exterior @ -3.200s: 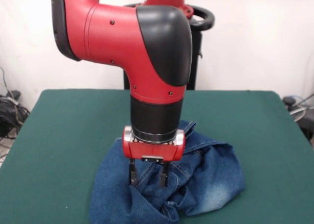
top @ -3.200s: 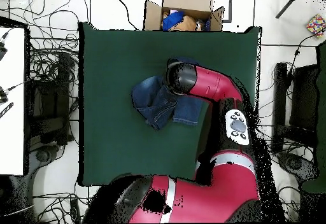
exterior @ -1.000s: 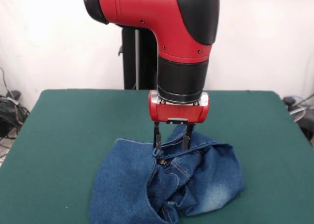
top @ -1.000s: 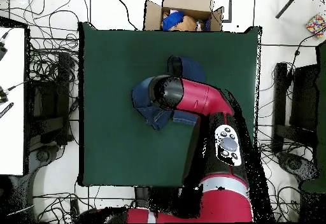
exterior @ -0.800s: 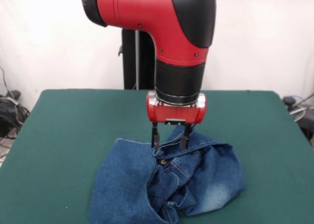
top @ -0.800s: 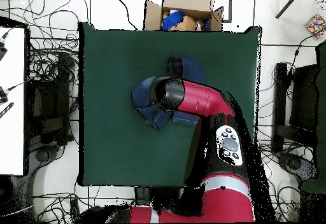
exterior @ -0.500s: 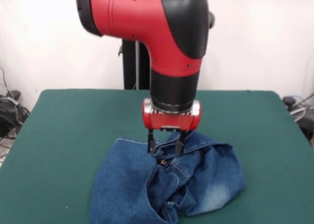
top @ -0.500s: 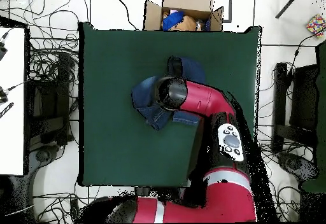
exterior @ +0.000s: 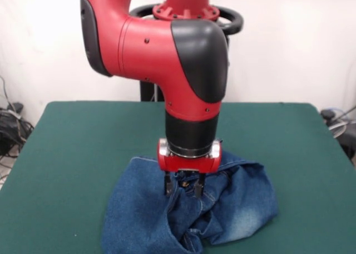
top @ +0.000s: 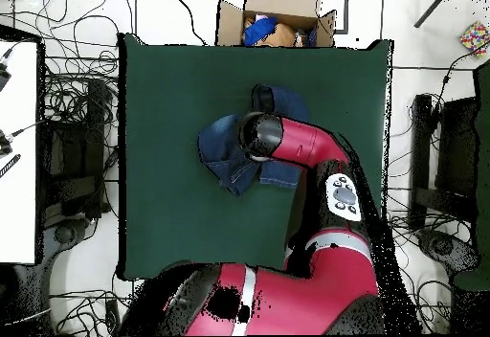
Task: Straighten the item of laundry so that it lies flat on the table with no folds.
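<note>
The item of laundry [exterior: 139, 209], blue denim jeans with faded patches, lies bunched in folds near the front middle of the green table [exterior: 78, 137]. In the overhead view the jeans [top: 222, 151] sit at the middle of the table [top: 172, 84], partly hidden under the arm. My gripper [exterior: 182, 190] points straight down over the heap's middle. It is open, its two dark fingertips [exterior: 167, 189] reaching the denim at a crumpled seam, with no cloth pinched between them. The red and black arm hides the gripper in the overhead view.
A cardboard box [top: 278, 17] with coloured things stands just beyond the table's far edge in the overhead view. Cables [top: 67, 151] and equipment lie on the floor round the table. Green cloth lies bare on all sides of the jeans.
The gripper has moved back from the front part of the heap to the denim at its middle. The jeans have not moved.
</note>
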